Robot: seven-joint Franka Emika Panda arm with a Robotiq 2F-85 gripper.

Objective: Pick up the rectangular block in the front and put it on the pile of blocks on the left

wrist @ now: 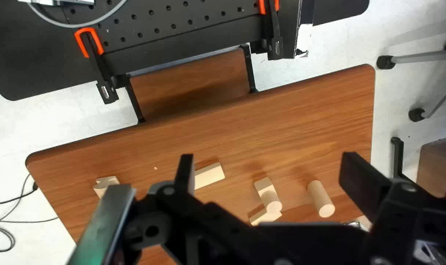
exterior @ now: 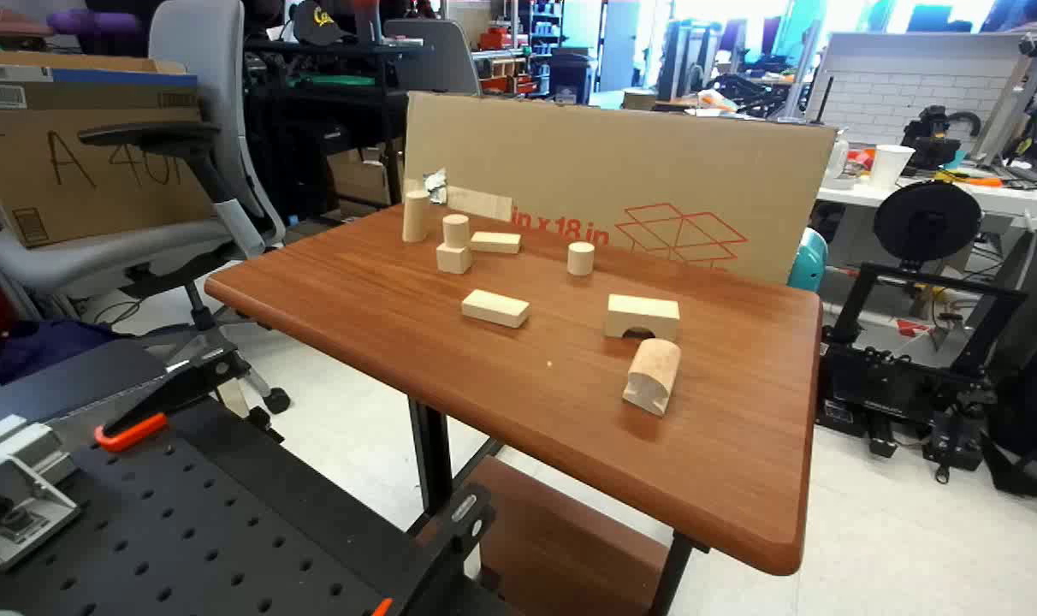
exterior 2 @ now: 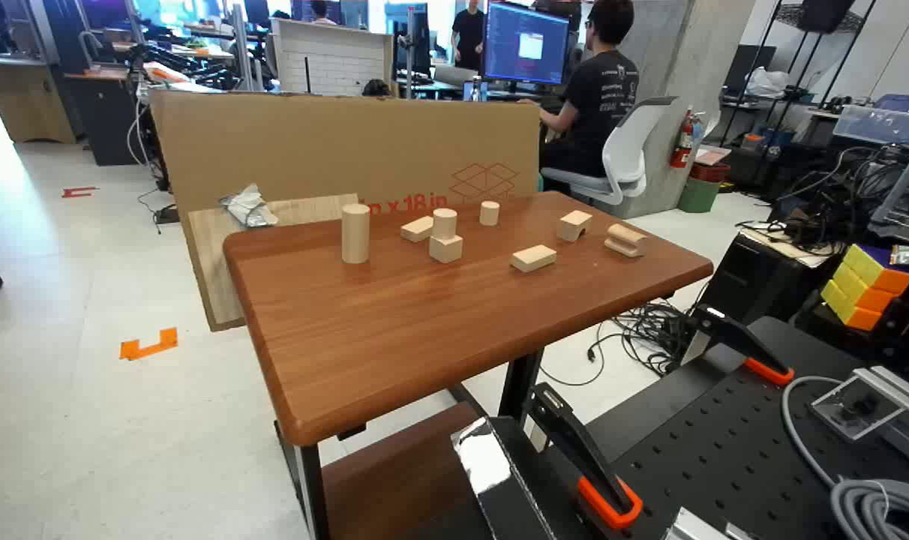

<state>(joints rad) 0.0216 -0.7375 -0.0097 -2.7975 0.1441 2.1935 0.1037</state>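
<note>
Jaws stand wide apart in the wrist view, gripping nothing; lining up for the pick looks like your step now. The rectangular block lies flat on the tabletop, to the right of the pile of blocks and a little in front of it in both exterior views, the two apart. Its length runs nearer to your closing line than across it, so turn the wrist before descending and pinch the narrow width at mid-length. Lift clear, then travel to the pile. There the short cylinder on the cube makes a small round seat: centre the block and release slowly, or it may tip. Mind the tall post, at the pile's end away from the block.

One jaw hides the block's end farthest from the pile, so check both exterior views before closing. Neither shows the jaws, so their height is hard to judge. Whether the flat slab just behind the pile's cube touches it, you can't tell.
</note>
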